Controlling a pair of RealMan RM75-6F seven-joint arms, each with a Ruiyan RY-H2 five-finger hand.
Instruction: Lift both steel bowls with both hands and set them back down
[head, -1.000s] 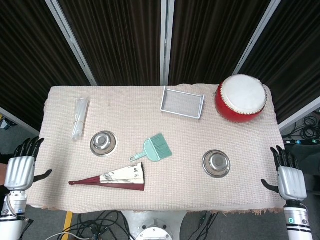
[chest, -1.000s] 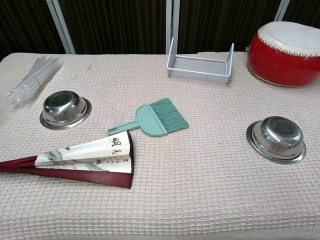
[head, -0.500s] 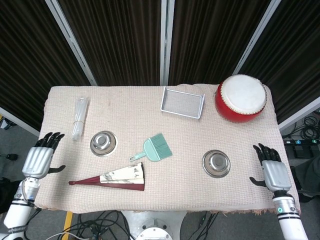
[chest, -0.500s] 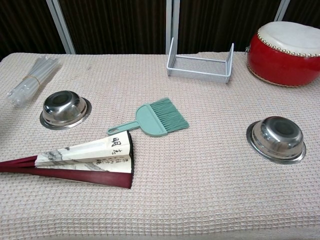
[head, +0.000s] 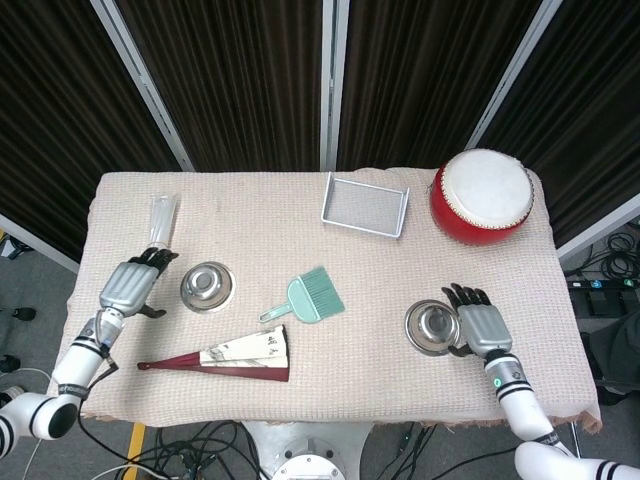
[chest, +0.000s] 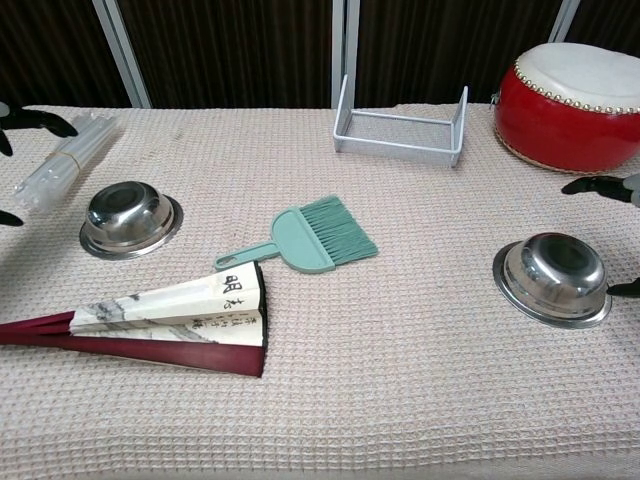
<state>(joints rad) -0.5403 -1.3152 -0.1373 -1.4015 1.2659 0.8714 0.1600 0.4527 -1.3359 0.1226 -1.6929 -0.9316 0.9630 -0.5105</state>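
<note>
Two steel bowls sit on the beige cloth. The left bowl (head: 207, 286) (chest: 126, 217) lies near the table's left side, and my left hand (head: 130, 285) hovers just left of it with fingers spread, holding nothing. The right bowl (head: 432, 326) (chest: 553, 277) lies toward the front right. My right hand (head: 480, 323) is close against its right rim, fingers apart and empty. In the chest view only dark fingertips (chest: 600, 186) of the right hand and fingertips (chest: 40, 121) of the left hand show at the frame edges.
A folded paper fan (head: 225, 356) lies in front of the left bowl. A green hand brush (head: 310, 294) sits mid-table, a white wire rack (head: 365, 204) behind it, a red drum (head: 483, 195) at the back right. A clear plastic bundle (head: 158, 232) lies beyond my left hand.
Both hands have come in from beyond the table's side edges. The left now hovers beside the left bowl, the right beside the right bowl. Neither bowl has moved.
</note>
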